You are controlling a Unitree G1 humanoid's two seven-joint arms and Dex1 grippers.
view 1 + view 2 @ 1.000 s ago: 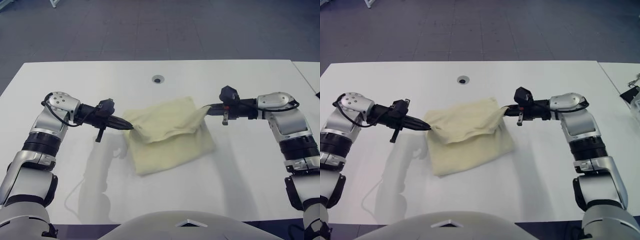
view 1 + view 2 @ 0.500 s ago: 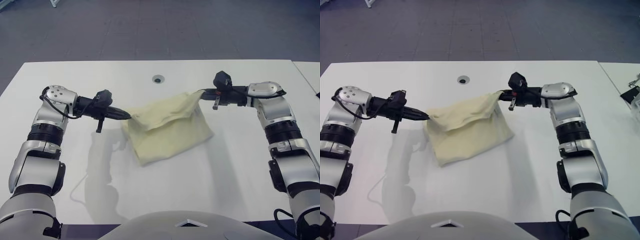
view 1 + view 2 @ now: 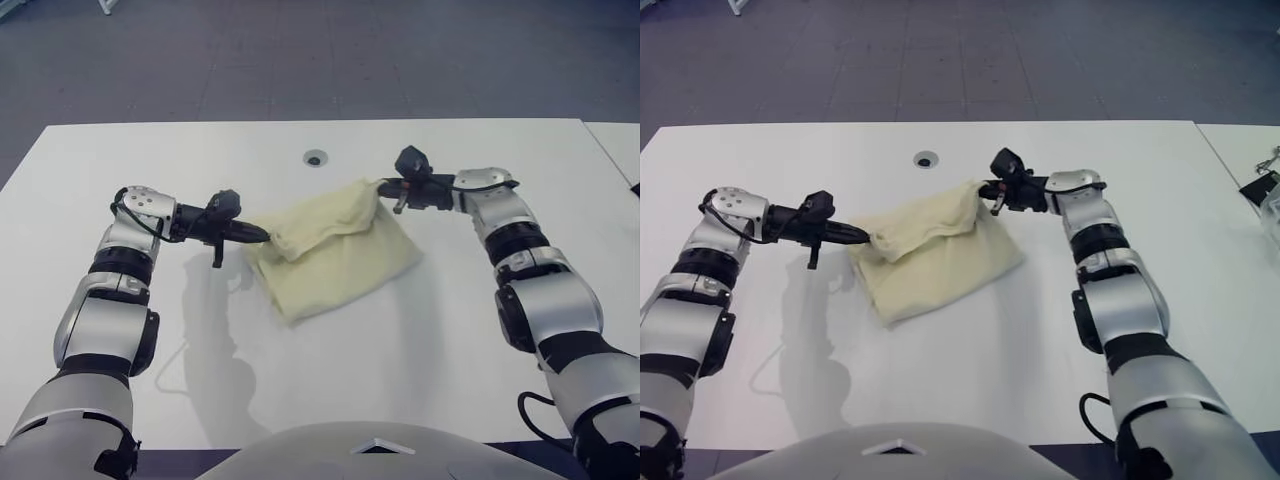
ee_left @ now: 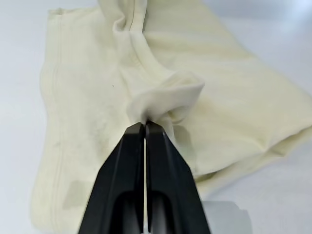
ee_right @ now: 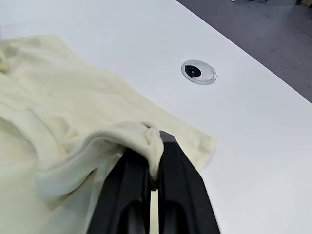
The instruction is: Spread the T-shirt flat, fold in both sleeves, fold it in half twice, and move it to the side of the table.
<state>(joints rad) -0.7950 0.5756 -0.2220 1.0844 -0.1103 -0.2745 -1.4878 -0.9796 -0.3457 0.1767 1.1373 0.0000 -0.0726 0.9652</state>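
Both arms have drawn inward over the last second. The right tool (image 3: 384,186) has gone farther across the surface (image 3: 500,340) and toward my left, carrying its corner of cloth with it. The left tool (image 3: 266,236) has edged inward and a little farther away. The T-shirt (image 3: 340,262) now looks narrower and more bunched than it did then.

From the head camera, the pale yellow T-shirt lies folded in the middle of the white surface, nearer the far edge than the near one. The left tool is shut on the shirt's left edge and the right tool is shut on its far right corner. An upper layer of cloth is strung between them above the lower fold. A round cable port (image 3: 316,157) sits in the surface just beyond the shirt, apart from it.

In the left wrist view, the left tool (image 4: 145,125) has its two black fingers pressed together with almost no gap. A small gathered tuft of cloth is pinched at their tips. A seamed hem runs away from the pinch, and the rest of the T-shirt (image 4: 234,97) spreads out over the surface beyond it.

In the right wrist view, the right tool (image 5: 155,165) is likewise closed. A thick rolled edge of the T-shirt (image 5: 73,97) is caught between its fingers and draped over their tips. One flat corner of the shirt lies on the surface (image 5: 253,146) just past the tool. The cable port (image 5: 199,72) lies farther off, with bare white between it and the cloth.
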